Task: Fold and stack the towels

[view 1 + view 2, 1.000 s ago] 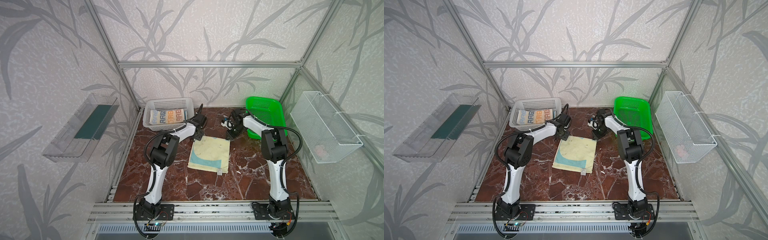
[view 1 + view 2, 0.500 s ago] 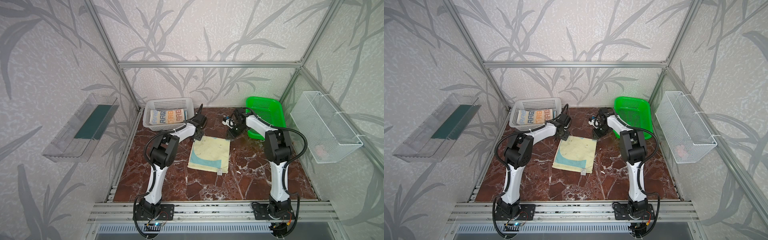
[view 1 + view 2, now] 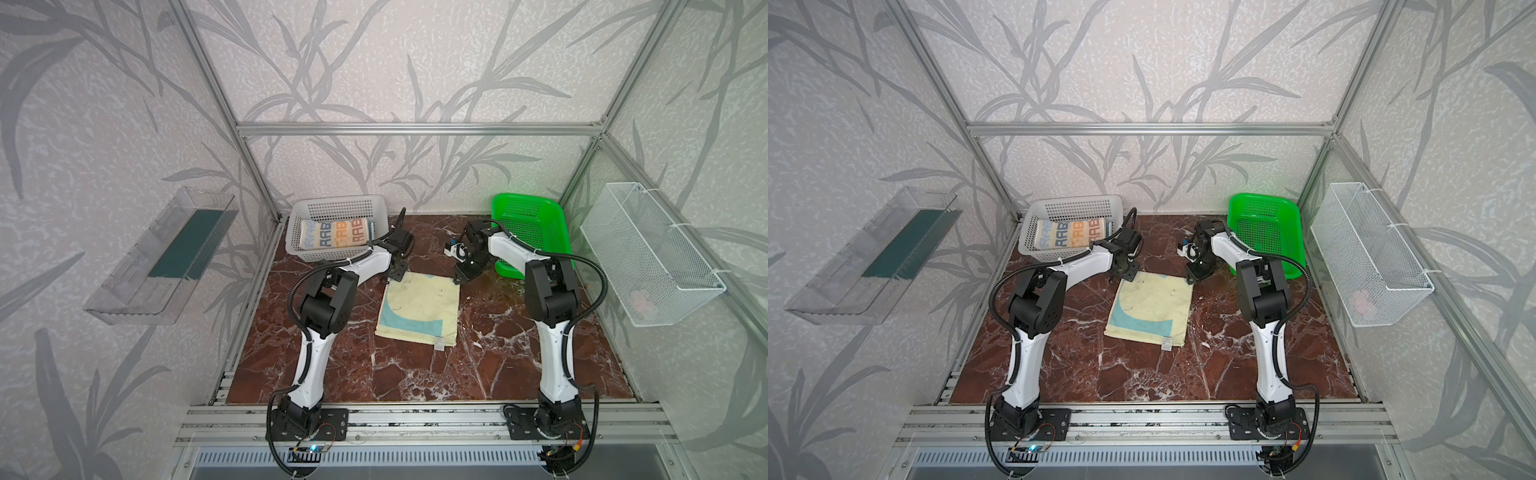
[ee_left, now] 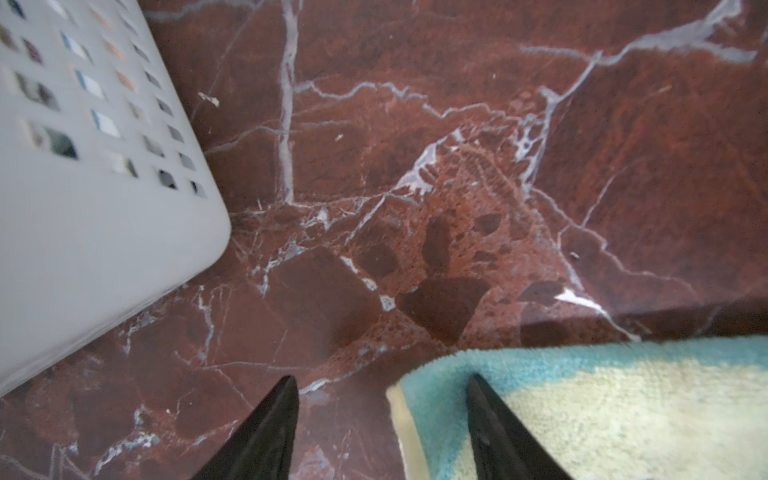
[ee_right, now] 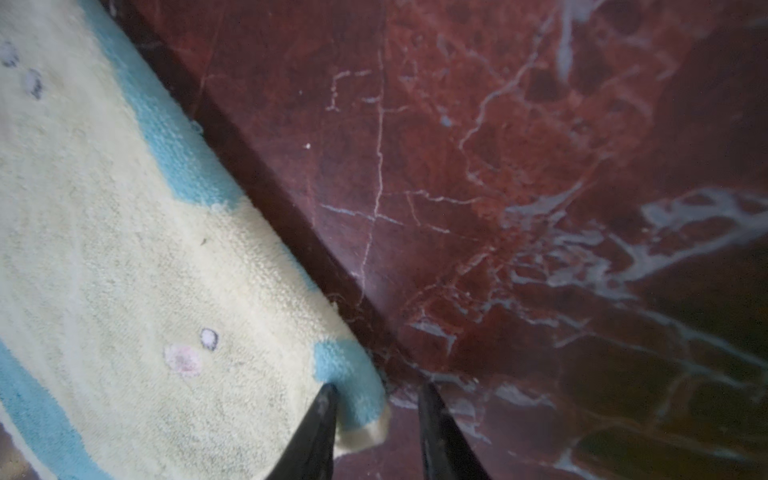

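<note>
Cream-and-blue towel (image 3: 419,309) lies mid-tabletop (image 3: 415,374); the left hand (image 4: 380,384), spread, straddles one far corner, and the right hand (image 5: 376,392), narrower yet apart, brackets the other. The striped RABBIT towel (image 3: 332,239) sits folded in the grey basket (image 3: 338,203).

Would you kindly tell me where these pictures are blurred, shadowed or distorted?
Left wrist view: the white basket is blurred, the marble tabletop mid-frame sharper. Right wrist view: the teal and yellow towel is soft, with a dark shadow along its edge. Both top views: sharp, evenly lit, green cast beside the green basket.
</note>
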`<control>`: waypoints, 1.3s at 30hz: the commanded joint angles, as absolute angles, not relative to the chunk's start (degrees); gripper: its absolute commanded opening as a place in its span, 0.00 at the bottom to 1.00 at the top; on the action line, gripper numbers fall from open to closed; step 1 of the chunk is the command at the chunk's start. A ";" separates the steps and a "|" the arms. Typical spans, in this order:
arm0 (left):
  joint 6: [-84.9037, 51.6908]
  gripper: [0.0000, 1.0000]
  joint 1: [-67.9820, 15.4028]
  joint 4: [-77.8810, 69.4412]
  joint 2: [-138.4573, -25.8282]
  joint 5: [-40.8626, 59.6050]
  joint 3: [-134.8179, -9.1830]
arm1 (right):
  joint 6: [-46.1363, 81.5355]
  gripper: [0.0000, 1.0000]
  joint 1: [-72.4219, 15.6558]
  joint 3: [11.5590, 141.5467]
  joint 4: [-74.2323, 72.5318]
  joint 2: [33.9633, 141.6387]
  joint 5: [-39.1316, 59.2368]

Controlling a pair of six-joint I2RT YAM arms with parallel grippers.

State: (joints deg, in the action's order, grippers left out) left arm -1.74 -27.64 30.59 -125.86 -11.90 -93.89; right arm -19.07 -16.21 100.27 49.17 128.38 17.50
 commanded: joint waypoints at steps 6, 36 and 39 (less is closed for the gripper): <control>-1.85 0.65 -27.73 36.81 -126.91 -10.76 -91.10 | -19.51 0.24 -17.62 102.42 51.45 130.67 14.64; -7.83 0.55 -24.65 39.61 -120.72 1.11 -88.78 | -27.24 0.00 -19.86 114.62 51.67 137.31 2.82; -9.39 0.55 -22.24 36.73 -117.98 6.84 -85.81 | -27.33 0.00 -19.95 113.97 51.32 137.09 2.31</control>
State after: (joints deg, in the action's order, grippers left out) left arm -7.77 -24.51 35.86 -121.12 1.34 -88.33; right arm -26.63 -19.94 114.69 50.46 136.46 3.81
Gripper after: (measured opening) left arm 0.555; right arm 0.049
